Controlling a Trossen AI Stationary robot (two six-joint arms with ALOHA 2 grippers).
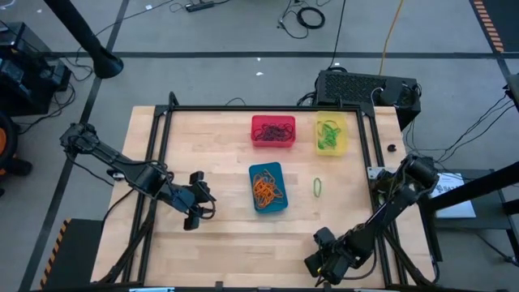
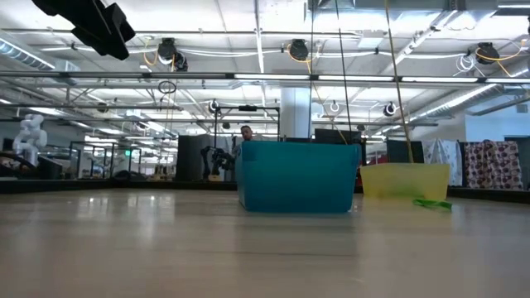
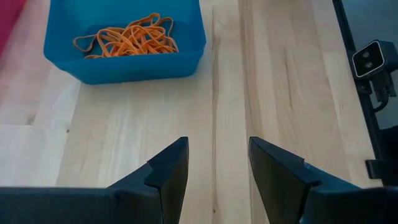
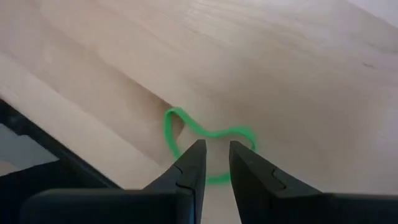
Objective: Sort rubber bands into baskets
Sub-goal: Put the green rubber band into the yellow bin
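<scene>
A green rubber band (image 4: 180, 121) lies on the table (image 1: 219, 154) near its near edge. It lies beneath the tips of the right claw (image 4: 216, 146). Part of the loop is hidden behind the fingers, and the high view does not show it at all. The fingers stand a narrow gap apart, and whether they pinch the band cannot be told. The right arm reaches low toward the near edge.

A second green band (image 1: 317, 187) lies loose right of the blue basket (image 1: 268, 187), which holds orange bands (image 3: 127, 38). The red basket (image 1: 273, 130) and yellow basket (image 1: 331, 135) sit farther back. The left claw (image 1: 208, 206) hovers open left of the blue basket.
</scene>
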